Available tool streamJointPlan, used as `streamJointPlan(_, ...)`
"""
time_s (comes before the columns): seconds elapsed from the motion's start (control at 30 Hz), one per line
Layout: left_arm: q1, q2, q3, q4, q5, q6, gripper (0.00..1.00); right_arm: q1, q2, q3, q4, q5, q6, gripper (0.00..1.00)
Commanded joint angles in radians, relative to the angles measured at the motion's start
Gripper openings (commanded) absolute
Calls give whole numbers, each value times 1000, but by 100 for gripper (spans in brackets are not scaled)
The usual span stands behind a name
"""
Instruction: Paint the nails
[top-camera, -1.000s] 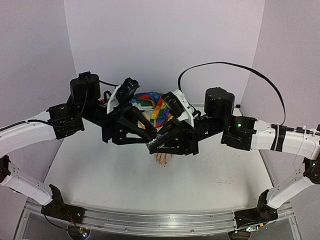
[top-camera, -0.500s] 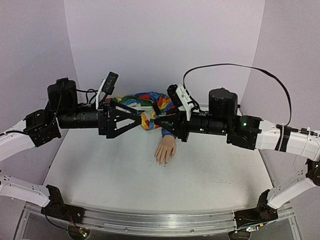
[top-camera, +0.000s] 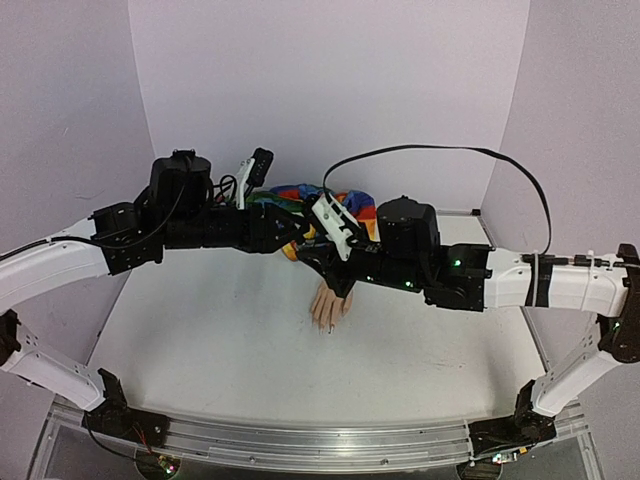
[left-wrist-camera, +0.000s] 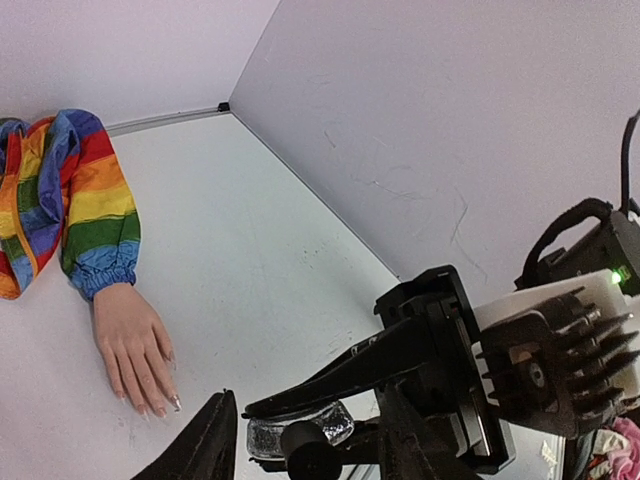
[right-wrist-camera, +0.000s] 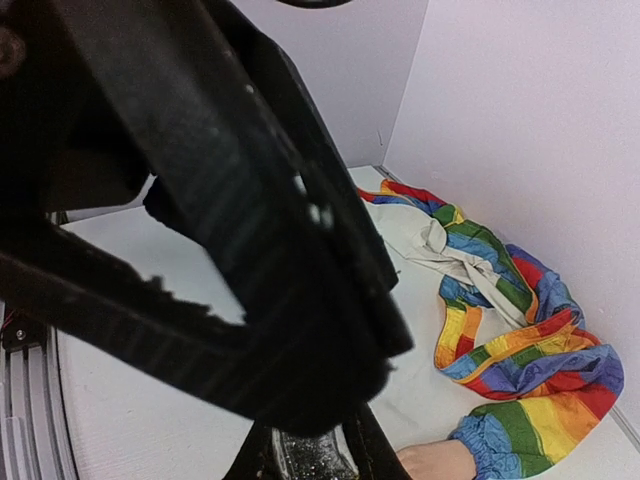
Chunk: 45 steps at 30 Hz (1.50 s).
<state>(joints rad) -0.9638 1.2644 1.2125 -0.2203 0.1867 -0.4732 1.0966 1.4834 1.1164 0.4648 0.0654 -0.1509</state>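
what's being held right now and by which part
The right gripper pinches the small glittery bottle by its body. The left gripper stands open around its black cap, not yet clamping it.

White links, black joints, looping black cable

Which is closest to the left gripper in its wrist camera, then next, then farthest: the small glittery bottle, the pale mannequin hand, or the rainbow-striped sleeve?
1. Small glittery bottle: between the fingers of the left gripper.
2. Pale mannequin hand: lower left, farther out.
3. Rainbow-striped sleeve: upper left, behind the hand.
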Motion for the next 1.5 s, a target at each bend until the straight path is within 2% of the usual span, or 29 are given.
streamJointPlan(0.0, -7, 12, 58, 21, -62, -5, 43, 14, 10, 61, 67, 59, -18, 0)
streamJointPlan(0.13, -10, 26, 63, 23, -56, -2, 25, 17, 17, 68, 76, 49, -14, 0)
streamJointPlan(0.23, -16, 44, 75, 30, 5, 21, 14, 17, 15, 69, 86, 37, 3, 0)
streamJointPlan(0.33, -16, 67, 79, 55, 156, 87, 4, 19, 3, 75, 88, -11, 24, 0)
streamJointPlan(0.4, -16, 72, 70, 73, 315, 164, 0, 17, -24, 71, 87, -86, 32, 0)
streamJointPlan(0.47, -17, 71, 59, 87, 625, 262, 0, 3, -68, 63, 74, -276, 50, 0)
streamJointPlan(0.53, -21, 59, 43, 94, 866, 350, 0, -47, -120, 47, 76, -632, 93, 0)
streamJointPlan(0.6, -23, 34, 32, 95, 1011, 405, 0, -79, -139, 71, 100, -1011, 172, 0)
streamJointPlan(0.63, -24, 17, 32, 95, 1049, 425, 0, -80, -136, 95, 112, -1130, 221, 0)
streamJointPlan(0.67, -24, -6, 33, 95, 1075, 440, 0, -78, -126, 113, 140, -1232, 276, 0)
streamJointPlan(0.7, -24, -21, 34, 96, 1088, 455, 0, -74, -126, 118, 168, -1255, 328, 0)
streamJointPlan(0.77, -24, -48, 35, 96, 1095, 471, 0, -70, -152, 90, 181, -1210, 320, 0)
streamJointPlan(0.87, -24, -71, 28, 97, 1034, 472, 0, -70, -193, 36, 176, -1091, 281, 0)
streamJointPlan(0.9, -24, -79, 24, 98, 988, 466, 4, -70, -202, 26, 169, -1056, 265, 0)
streamJointPlan(0.93, -24, -86, 16, 97, 933, 448, 14, -70, -211, 20, 143, -1005, 237, 0)
streamJointPlan(1.0, -25, -111, -7, 97, 796, 409, 43, -70, -224, 10, 77, -894, 170, 0)
streamJointPlan(1.03, -23, -126, -22, 96, 697, 386, 54, -70, -229, 4, 42, -822, 140, 0)
streamJointPlan(1.1, -23, -160, -57, 87, 578, 356, 68, -70, -241, -17, -9, -686, 73, 0)
streamJointPlan(1.2, -23, -212, -100, 63, 392, 285, 96, -70, -251, -50, -26, -485, 35, 0)
streamJointPlan(1.37, -23, -230, -77, -88, -47, 94, 100, -66, -199, -51, -15, -217, 35, 0)
streamJointPlan(1.47, -23, -201, -40, -136, -146, 2, 99, -52, -130, -21, -14, -76, 37, 0)
